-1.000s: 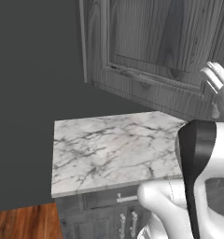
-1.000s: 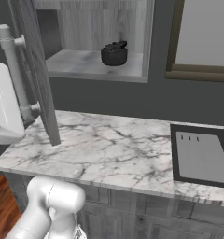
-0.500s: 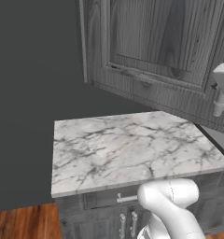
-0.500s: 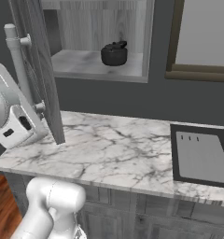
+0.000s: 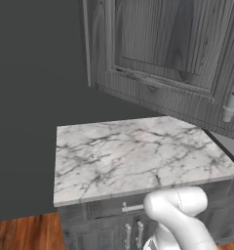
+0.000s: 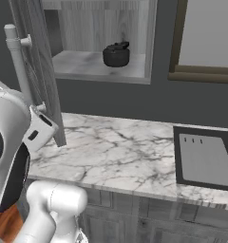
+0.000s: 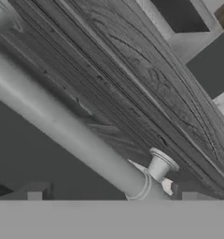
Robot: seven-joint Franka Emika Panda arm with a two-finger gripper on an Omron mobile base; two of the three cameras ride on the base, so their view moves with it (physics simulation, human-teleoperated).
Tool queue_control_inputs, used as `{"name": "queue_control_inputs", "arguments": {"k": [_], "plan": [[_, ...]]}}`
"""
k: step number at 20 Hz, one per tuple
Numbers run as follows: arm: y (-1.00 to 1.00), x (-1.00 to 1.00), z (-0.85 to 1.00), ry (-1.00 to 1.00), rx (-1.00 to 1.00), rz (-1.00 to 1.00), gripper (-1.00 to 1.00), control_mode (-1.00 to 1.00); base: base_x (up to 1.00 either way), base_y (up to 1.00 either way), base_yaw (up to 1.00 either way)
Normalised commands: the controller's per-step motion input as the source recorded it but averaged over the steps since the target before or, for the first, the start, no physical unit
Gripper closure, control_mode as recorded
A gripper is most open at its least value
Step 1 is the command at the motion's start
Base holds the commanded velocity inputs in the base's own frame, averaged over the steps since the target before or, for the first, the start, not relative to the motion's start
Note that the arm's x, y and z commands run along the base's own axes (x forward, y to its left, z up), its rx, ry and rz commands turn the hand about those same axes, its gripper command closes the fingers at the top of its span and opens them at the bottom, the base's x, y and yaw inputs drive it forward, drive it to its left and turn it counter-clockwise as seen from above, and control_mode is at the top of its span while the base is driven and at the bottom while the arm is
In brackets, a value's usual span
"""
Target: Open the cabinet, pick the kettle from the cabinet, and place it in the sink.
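From the left base view I see the tall dark grey wood-grain cabinet door [image 5: 172, 58] swung out over the white marble counter [image 5: 133, 151], with the end of its long light-grey bar handle [image 5: 231, 105] at the right edge. The door hangs low over the counter, so if I lift my arm fast I think I could bump it. From the right base view the cabinet [image 6: 104, 40] is open, and the small round black kettle [image 6: 116, 53] sits on the shelf inside, near the back and a bit to the right. The wide black sink with its light grey panel [image 6: 206, 161] is set in the counter far off to the right, well apart from the kettle. The open door stands on edge between my arm and the shelf, so I may have to go round it, and if I push the door it could swing back and get in my way. From the hand view the bar handle [image 7: 72, 135] runs right across, very close, with the wood door [image 7: 132, 84] behind it. My claw [image 7: 111, 196] is spread wide and holds nothing. If I turn too soon, a finger could catch on the bar.
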Motion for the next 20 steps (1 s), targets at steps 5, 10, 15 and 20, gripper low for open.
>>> {"name": "queue_control_inputs", "arguments": {"k": [5, 10, 15, 20], "plan": [[-0.12, -0.35, 0.22, -0.06, -0.13, 0.11, -1.00, -1.00, 0.00, 0.00, 0.00], [-0.17, -0.42, 0.16, -0.03, -0.16, 0.00, -1.00, -1.00, 0.00, 0.00, 0.00], [-0.29, -0.35, 0.06, 0.00, -0.05, -0.03, -1.00, -1.00, 0.00, 0.00, 0.00], [-0.34, -0.16, 0.03, 0.00, 0.08, -0.01, -1.00, -1.00, 0.00, 0.00, 0.00]]}}
